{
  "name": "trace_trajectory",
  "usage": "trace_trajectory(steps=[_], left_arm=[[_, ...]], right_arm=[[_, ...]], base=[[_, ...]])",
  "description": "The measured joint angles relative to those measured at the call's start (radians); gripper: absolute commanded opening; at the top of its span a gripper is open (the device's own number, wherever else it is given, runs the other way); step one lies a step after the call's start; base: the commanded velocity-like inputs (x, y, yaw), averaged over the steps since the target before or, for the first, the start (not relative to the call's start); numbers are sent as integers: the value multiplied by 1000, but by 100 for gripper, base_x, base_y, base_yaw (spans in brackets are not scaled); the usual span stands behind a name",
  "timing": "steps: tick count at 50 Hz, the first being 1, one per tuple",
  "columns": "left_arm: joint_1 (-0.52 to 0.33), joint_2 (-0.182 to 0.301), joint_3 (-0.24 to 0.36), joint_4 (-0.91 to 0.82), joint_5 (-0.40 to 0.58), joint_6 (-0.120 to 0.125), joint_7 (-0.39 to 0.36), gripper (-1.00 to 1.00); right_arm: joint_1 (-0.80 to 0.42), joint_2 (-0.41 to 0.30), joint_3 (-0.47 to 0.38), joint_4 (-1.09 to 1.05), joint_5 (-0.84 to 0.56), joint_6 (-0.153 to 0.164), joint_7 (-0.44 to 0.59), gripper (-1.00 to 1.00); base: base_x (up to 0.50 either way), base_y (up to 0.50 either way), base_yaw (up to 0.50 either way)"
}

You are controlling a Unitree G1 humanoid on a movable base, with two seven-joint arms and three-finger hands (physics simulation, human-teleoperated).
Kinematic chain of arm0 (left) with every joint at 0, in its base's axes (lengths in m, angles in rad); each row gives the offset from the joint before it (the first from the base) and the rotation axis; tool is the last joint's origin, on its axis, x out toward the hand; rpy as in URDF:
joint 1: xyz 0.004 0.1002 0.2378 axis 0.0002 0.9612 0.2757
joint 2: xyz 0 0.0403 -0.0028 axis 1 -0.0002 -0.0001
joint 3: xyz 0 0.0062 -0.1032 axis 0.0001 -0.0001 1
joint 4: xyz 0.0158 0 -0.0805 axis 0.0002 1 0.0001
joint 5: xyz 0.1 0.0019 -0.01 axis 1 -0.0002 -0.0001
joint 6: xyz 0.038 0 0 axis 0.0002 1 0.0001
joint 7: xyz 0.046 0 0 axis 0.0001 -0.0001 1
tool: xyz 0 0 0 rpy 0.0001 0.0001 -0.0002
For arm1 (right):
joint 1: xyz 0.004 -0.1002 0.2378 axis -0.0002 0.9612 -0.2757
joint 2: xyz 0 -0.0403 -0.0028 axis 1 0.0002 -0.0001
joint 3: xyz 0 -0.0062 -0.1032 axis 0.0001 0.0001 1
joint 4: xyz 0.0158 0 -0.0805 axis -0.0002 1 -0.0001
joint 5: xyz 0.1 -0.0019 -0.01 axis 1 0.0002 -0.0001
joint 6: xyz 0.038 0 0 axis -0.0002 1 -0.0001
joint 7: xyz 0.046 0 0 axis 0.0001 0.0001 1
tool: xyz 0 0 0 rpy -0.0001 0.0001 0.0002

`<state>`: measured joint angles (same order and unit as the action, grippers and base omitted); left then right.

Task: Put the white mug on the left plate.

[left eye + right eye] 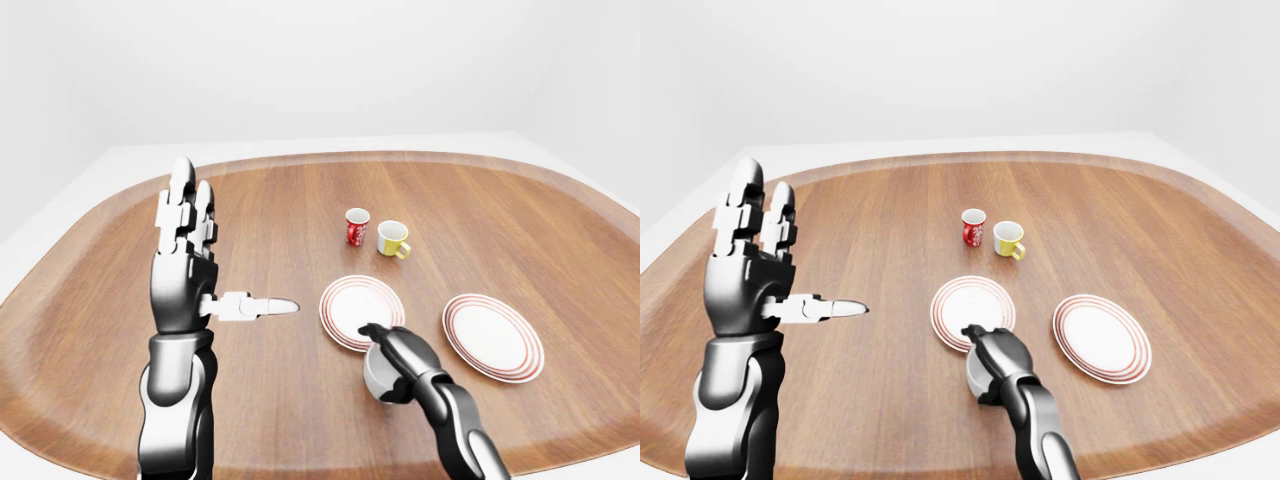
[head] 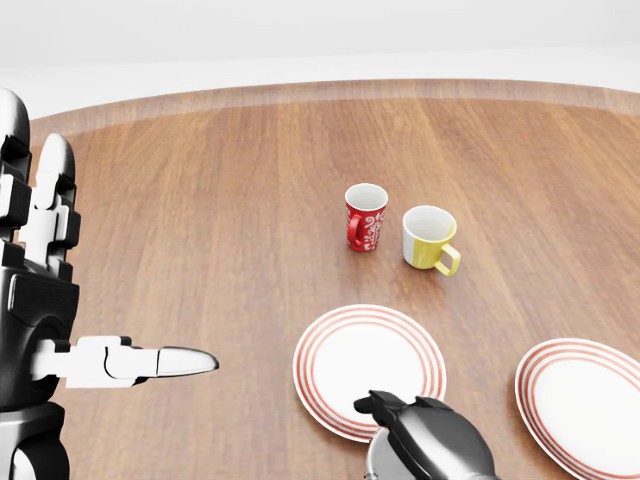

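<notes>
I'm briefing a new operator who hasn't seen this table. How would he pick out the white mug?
On the wooden table, find the two red-ringed plates; the white mug stands just below the left plate in the left-eye view. Unlike the red mug and yellow mug above the plates, the right hand wraps it.
</notes>
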<state>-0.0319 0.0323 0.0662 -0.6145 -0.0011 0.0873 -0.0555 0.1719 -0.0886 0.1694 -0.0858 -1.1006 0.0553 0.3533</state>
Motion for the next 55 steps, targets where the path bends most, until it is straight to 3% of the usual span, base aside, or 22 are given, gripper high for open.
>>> trace_trajectory(steps=[1, 12, 23, 28, 48, 55], left_arm=[[0, 0, 0, 0, 0, 0, 0, 100], [-4, 1, 3, 0, -2, 0, 0, 100], [-4, 2, 3, 1, -1, 0, 0, 100], [-3, 2, 3, 1, 0, 0, 0, 100], [-1, 1, 1, 5, 2, 0, -1, 100], [-2, 1, 1, 3, 3, 0, -1, 100]], right_arm=[[0, 0, 1, -9, 4, -1, 2, -100], [12, -2, 7, 4, -9, -16, -2, -100], [23, -3, 19, -38, 69, 16, 23, -100], [34, 2, 23, -106, 106, 32, 77, -100], [-19, 25, 34, -392, 278, 33, 330, -100], [-73, 32, 24, -446, 306, 32, 345, -100]], base=[[0, 0, 0], [0, 0, 0], [0, 0, 0], [0, 0, 0], [0, 0, 0], [0, 0, 0]])
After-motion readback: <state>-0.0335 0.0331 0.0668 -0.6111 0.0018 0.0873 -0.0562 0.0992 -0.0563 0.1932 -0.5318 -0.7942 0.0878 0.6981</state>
